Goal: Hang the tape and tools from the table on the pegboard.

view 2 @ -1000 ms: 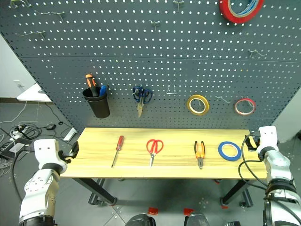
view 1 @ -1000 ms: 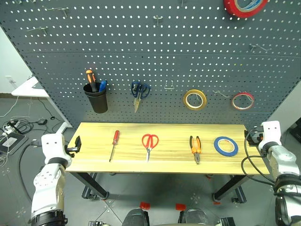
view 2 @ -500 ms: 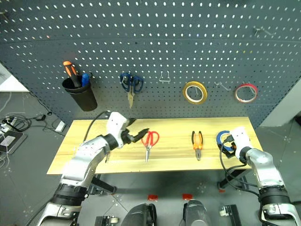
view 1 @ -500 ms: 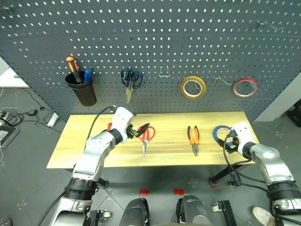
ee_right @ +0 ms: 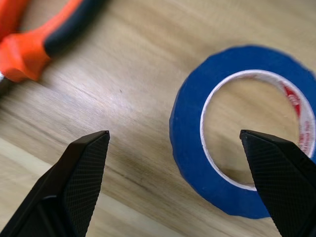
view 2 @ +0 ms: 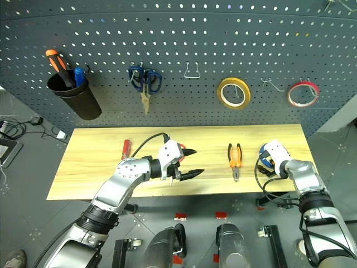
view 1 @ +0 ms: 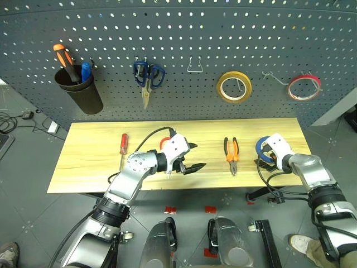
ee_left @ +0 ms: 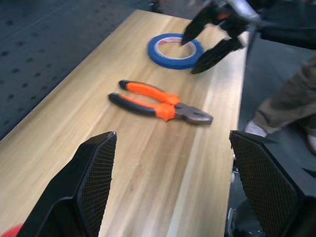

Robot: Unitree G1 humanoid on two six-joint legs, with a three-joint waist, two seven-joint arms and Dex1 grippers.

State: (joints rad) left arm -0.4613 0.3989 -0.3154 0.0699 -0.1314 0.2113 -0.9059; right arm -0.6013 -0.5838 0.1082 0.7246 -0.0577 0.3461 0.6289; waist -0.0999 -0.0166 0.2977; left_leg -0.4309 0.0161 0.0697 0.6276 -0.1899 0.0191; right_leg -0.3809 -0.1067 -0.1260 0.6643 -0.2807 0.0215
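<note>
On the light wood table (view 1: 89, 167) lie a red-handled screwdriver (view 1: 122, 146), orange-and-black pliers (view 1: 231, 154) and the blue tape (view 1: 260, 146). The red scissors (view 2: 178, 146) are mostly hidden behind my left wrist. My left gripper (view 1: 194, 157) hovers open and empty just right of the scissors, pointing towards the pliers (ee_left: 160, 102). Down at the tape (ee_right: 192, 148), my right gripper (ee_right: 174, 133) is open. One finger (ee_left: 195, 29) sits over the tape's hole, the other outside its wall. The dark grey pegboard (view 1: 223, 33) rises behind the table.
On the pegboard hang blue-handled scissors (view 1: 147, 75), a yellow-tan roll (view 1: 234, 87), a red-rimmed roll (view 1: 304, 86), a bare hook (view 1: 193, 65) and a black cup (view 1: 82, 92) with an orange-and-black screwdriver. A person's shoe (view 1: 302, 244) stands in front of the table, near its right end.
The view has tipped down. My left arm swung from beyond the table's left end across to just past the scissors. My right gripper came in from the right end onto the blue tape.
</note>
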